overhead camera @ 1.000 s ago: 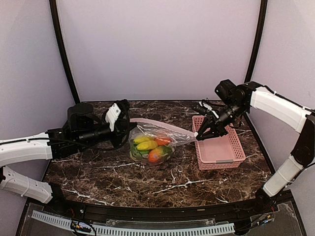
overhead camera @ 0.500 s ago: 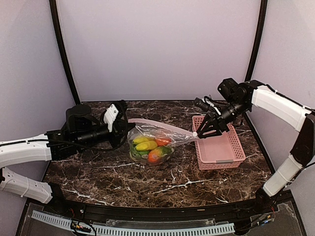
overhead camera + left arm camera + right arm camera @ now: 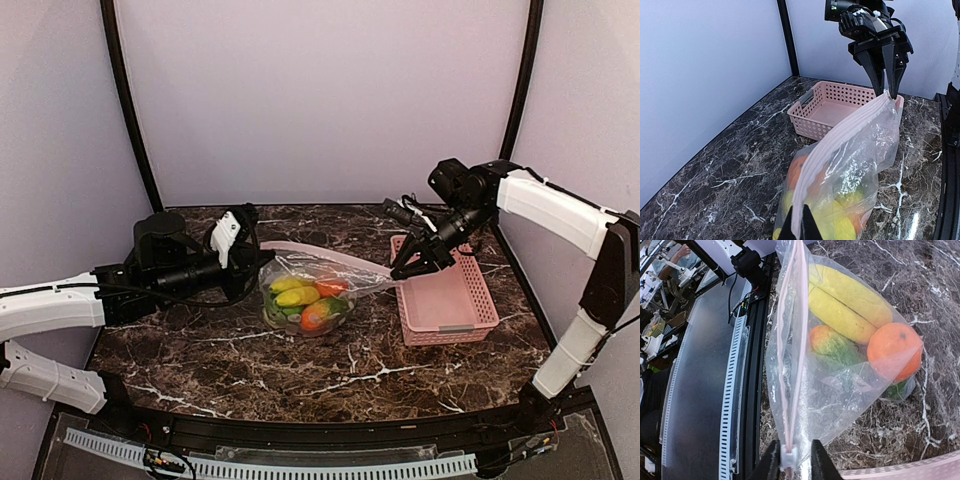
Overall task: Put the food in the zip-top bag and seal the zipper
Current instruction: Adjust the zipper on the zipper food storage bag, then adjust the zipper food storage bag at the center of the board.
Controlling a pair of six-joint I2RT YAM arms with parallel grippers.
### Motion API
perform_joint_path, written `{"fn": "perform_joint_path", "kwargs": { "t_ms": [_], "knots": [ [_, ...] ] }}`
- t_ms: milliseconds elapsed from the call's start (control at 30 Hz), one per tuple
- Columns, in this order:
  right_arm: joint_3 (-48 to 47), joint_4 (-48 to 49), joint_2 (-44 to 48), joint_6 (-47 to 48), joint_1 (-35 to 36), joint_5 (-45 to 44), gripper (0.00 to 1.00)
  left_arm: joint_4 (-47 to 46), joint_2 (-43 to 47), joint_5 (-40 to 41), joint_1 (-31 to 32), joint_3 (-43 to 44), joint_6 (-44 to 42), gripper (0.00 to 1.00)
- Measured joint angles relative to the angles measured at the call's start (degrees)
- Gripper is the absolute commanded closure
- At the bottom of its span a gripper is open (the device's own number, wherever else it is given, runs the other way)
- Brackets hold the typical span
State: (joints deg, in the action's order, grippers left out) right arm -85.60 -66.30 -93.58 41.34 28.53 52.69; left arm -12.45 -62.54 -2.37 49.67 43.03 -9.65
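Between the two arms, the zip-top bag [image 3: 350, 282] sagged on the counter [image 3: 200, 350] with the food [image 3: 300, 296] inside, beside the pink basket [image 3: 452, 335]. Its zipper [image 3: 325, 254] ran taut from the left gripper [image 3: 796, 227], pinched shut on one end, to the right gripper [image 3: 398, 271], partly open around the white slider [image 3: 788, 458]. Finishing well probably meant pulling straight along the strip, with the left end anchored, until the slider reached its stop.
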Motion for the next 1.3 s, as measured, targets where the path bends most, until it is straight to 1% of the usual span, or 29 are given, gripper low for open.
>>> {"fn": "perform_joint_path", "kwargs": {
  "t_ms": [133, 267, 400, 467, 533, 633, 833, 933, 1167, 1233, 1300],
  "knots": [
    [-0.02, -0.63, 0.00, 0.37, 0.00, 0.02, 0.92, -0.04, 0.00, -0.02, -0.02, -0.02, 0.02, 0.99],
    [0.02, -1.14, 0.24, 0.70, -0.48, 0.02, 0.92, -0.13, 0.00, -0.22, -0.09, -0.02, 0.02, 0.99],
    [0.11, -1.16, 0.92, 1.55, -1.68, 0.28, 0.90, -0.70, 0.00, -1.07, -0.11, -0.28, 0.07, 0.99],
    [0.11, -1.20, 1.20, 1.70, -2.10, 0.46, 0.86, -0.83, 0.00, -1.51, -0.11, -0.33, 0.22, 0.99],
    [0.11, -1.36, 1.33, 1.86, -2.25, 0.72, 0.73, -1.03, -0.02, -1.64, -0.13, -0.35, 0.35, 0.99],
    [0.13, -2.32, 1.33, 1.95, -2.73, 1.51, 0.64, -1.14, -0.02, -1.49, -0.63, -0.37, 0.61, 0.99],
    [1.62, -1.77, 1.97, 1.99, -2.84, 3.91, 0.62, -2.21, 0.00, -0.98, -0.94, -0.87, 2.21, 0.99],
    [3.93, -0.28, 3.21, 1.42, -2.84, 4.33, 0.64, -3.08, 0.17, -0.48, -1.29, -1.84, 3.41, 0.99],
    [4.85, 3.45, 3.61, 0.31, -2.84, 4.59, 0.72, -4.00, 0.50, -0.13, -1.88, -2.84, 5.14, 0.99],
    [5.03, 4.52, 3.61, -0.04, -2.84, 4.59, 0.79, -4.26, 0.50, -0.13, -1.90, -2.86, 5.40, 0.99],
    [5.11, 5.44, 3.61, -0.09, -2.84, 4.59, 0.92, -4.39, 0.52, -0.13, -1.90, -2.86, 5.62, 0.99]
  ]
}}
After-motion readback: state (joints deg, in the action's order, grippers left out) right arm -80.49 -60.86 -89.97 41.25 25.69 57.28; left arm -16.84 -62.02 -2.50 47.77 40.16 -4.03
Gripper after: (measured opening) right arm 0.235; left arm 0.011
